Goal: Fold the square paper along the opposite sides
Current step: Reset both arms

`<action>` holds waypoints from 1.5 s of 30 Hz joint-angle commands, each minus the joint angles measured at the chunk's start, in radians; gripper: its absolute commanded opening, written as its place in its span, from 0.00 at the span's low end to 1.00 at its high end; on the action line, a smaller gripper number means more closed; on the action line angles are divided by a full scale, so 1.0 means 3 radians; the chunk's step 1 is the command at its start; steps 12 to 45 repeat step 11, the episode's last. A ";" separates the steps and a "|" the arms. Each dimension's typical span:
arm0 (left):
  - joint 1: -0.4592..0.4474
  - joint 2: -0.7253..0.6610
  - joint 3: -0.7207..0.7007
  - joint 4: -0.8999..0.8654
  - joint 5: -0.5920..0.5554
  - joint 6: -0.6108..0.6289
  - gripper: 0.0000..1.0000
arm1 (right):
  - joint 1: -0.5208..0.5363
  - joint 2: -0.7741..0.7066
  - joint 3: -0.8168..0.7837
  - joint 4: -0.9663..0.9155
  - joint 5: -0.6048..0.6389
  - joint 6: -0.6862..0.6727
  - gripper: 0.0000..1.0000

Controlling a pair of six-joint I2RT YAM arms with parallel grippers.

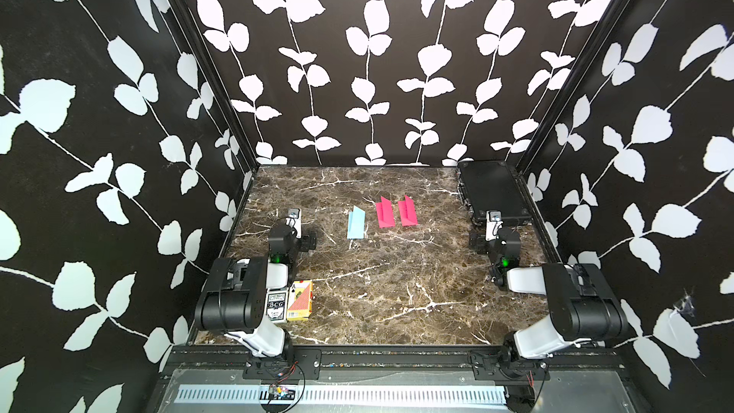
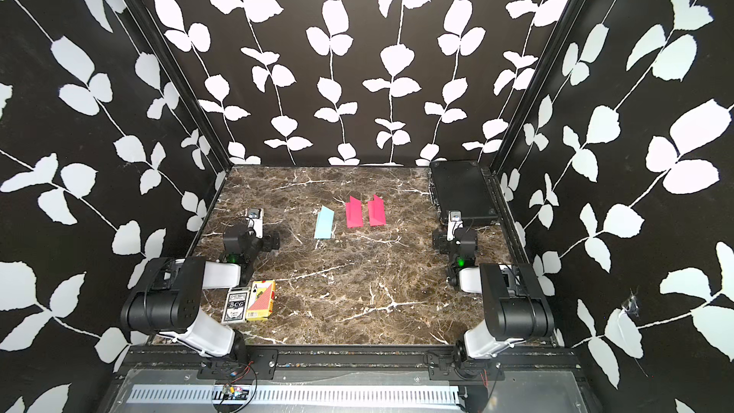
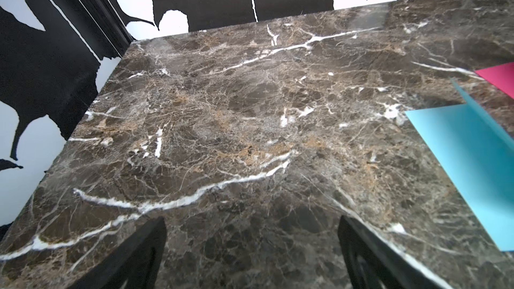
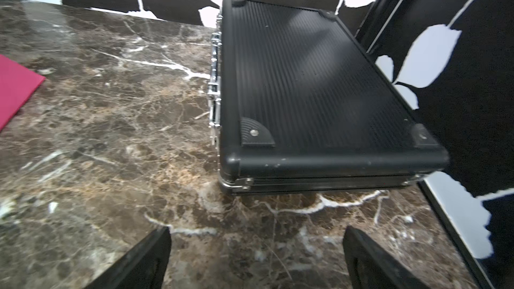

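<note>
Lying shut, the black case [image 1: 492, 188] conceals its contents, blue paper [image 1: 355, 224] well apart.

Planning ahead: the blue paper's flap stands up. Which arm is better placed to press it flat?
Left, likely. The blue paper lies nearer the left pincer and shows in its wrist view; the right pincer faces the black case.

Just below mid-frame in both top views, set in a row and apart from one another: blue paper [image 1: 356, 224] [image 2: 324, 224] at the left, middle pink paper [image 1: 384, 214] [image 2: 353, 214] beside it, rightmost pink paper [image 1: 408, 214] [image 2: 376, 213] last. Each folded in half into a narrow strip running up the frame, one half flat, the other flap lifted off it, not pressed shut. At the right edge of the left wrist view: blue paper [image 3: 467, 162] again, flap raised.
</note>
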 commanded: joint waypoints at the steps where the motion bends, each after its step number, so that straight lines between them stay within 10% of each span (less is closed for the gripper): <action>1: -0.0023 -0.0074 -0.0007 0.0112 -0.0016 -0.0005 0.99 | -0.0021 -0.0043 0.0077 -0.0042 -0.0125 0.0082 0.99; 45: -0.0022 -0.0090 -0.0003 0.0068 -0.0021 -0.0005 0.99 | -0.0026 -0.0054 0.0056 -0.0010 -0.0126 0.0083 0.99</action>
